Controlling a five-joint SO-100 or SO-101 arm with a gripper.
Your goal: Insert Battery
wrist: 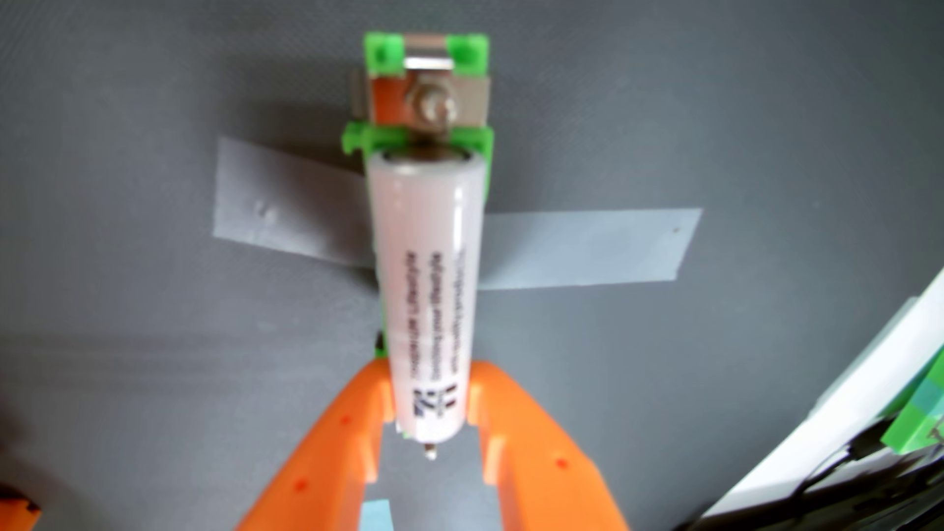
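Note:
A pale white cylindrical battery (428, 286) with black print runs lengthwise up the middle of the wrist view. My gripper (431, 395) has two orange fingers (357, 424) that press on both sides of the battery's near end, so it is shut on it. The battery's far end meets the metal contact and screw (431, 104) of a green battery holder (424, 56). Most of the holder is hidden under the battery; small green bits show beside it, and a metal tab (430, 452) pokes out below the near end. I cannot tell whether the battery is seated in the holder or just above it.
Strips of grey tape (582, 247) fix the holder to a dark grey mat (153, 357). A white object with a green block (919, 413) and black cables (817, 490) fills the lower right corner. A bit of blue tape (375, 515) lies between the fingers.

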